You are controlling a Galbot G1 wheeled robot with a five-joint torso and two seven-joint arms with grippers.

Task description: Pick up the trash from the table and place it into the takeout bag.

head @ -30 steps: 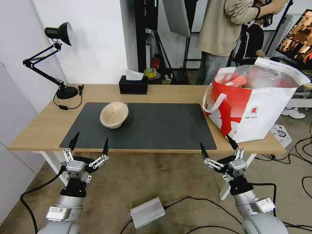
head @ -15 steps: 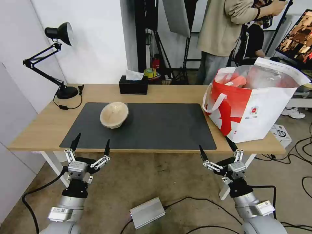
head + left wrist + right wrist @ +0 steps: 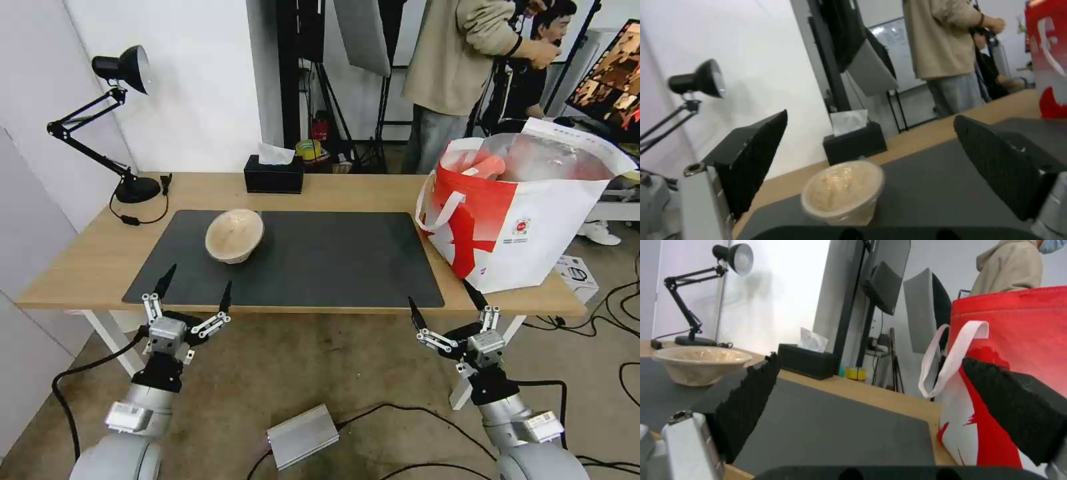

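Observation:
A beige pulp bowl point(image 3: 234, 235) point(image 3: 842, 191) point(image 3: 700, 364) stands upright on the left part of the dark grey mat point(image 3: 293, 257) on the light-wood table point(image 3: 347, 190). At the table's right end stands the red-and-white takeout bag point(image 3: 517, 213) point(image 3: 1013, 373), its mouth open, with red items showing inside. My left gripper point(image 3: 195, 287) point(image 3: 871, 160) hangs open above table height at the table's front edge, in line with the bowl. Open as well, my right gripper point(image 3: 447, 300) point(image 3: 871, 400) hangs above table height at the front edge near the bag.
A black tissue box point(image 3: 273, 175) sits at the table's back edge and a black desk lamp point(image 3: 107, 113) at the back left. A person stands behind the table. On the floor lie cables and a silver box point(image 3: 302, 437).
My left gripper has moved forward and slightly right, closer to the table's front edge. The right gripper has hardly moved. The bowl and bag have not moved.

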